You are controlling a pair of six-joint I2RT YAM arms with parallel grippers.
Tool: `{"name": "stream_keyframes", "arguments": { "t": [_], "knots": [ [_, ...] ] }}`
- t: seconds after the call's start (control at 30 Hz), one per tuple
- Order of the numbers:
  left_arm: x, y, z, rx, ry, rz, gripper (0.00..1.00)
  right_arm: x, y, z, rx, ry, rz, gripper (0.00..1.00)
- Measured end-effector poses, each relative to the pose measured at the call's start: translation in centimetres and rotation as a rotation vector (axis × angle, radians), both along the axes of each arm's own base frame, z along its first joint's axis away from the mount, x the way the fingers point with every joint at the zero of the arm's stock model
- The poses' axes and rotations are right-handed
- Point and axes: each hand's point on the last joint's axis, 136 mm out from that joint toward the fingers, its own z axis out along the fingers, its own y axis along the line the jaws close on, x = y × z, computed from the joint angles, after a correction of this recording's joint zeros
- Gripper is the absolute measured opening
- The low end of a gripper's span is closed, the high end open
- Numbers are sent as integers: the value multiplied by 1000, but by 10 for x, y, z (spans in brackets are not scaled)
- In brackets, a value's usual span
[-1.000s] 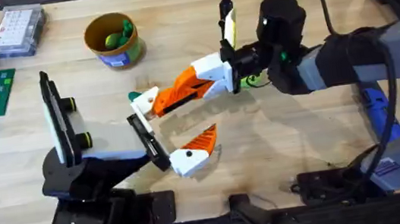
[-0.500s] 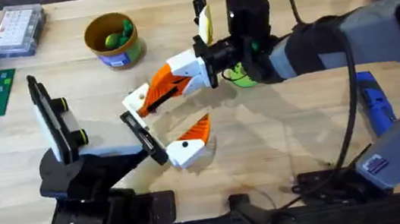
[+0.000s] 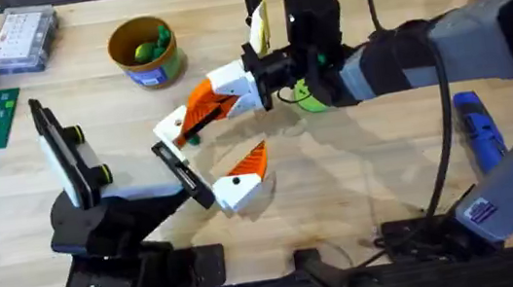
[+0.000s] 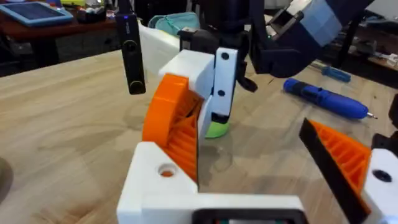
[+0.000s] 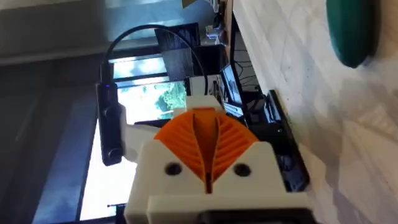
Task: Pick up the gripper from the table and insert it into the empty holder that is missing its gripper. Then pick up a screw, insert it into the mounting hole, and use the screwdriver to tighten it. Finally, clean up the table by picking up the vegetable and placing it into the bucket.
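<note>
1. Overhead: The right tool (image 3: 217,104) was seen reached across the middle of the counter (image 3: 360,190), its orange pads closed on the gripper (image 3: 181,125). The gripper was held above the counter with its white base turned toward the left arm, just beside the far end of the holder (image 3: 182,172). The left tool (image 3: 213,168) was seen open, the holder and its one mounted orange finger (image 3: 241,177) being spread apart. The screwdriver (image 3: 479,134) was laid near the right edge. The bucket (image 3: 146,54) was stood near the far edge, left of the middle, with green vegetables (image 3: 151,47) inside. A light green vegetable (image 3: 310,98) was partly covered by the right arm.

2. Left wrist: The gripper's ribbed orange wedge (image 4: 171,127) and its white base with a round hole were shown close up, set against the thin dark edge of the holder (image 4: 198,165); whether it was seated could not be told. The mounted finger was kept well apart from it. The screwdriver (image 4: 323,99) was seen lying on the counter beyond.

3. Right wrist: The two orange pads (image 5: 227,140) were pressed together along a thin line. A dark green piece (image 5: 351,31) was seen on the counter.
</note>
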Motion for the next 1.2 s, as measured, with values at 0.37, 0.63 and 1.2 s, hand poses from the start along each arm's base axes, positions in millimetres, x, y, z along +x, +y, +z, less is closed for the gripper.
{"name": "stream_keyframes", "arguments": {
  "t": [0.37,0.63,1.2],
  "knots": [
    [2,2,0,-1,2,15,987,1,4,0,-3,-5,-17,20],
    [2,2,0,4,-3,17,987,1,5,3,14,-30,-18,9],
    [2,2,0,21,-21,18,987,1,9,7,52,-84,-17,215]
  ]
}}
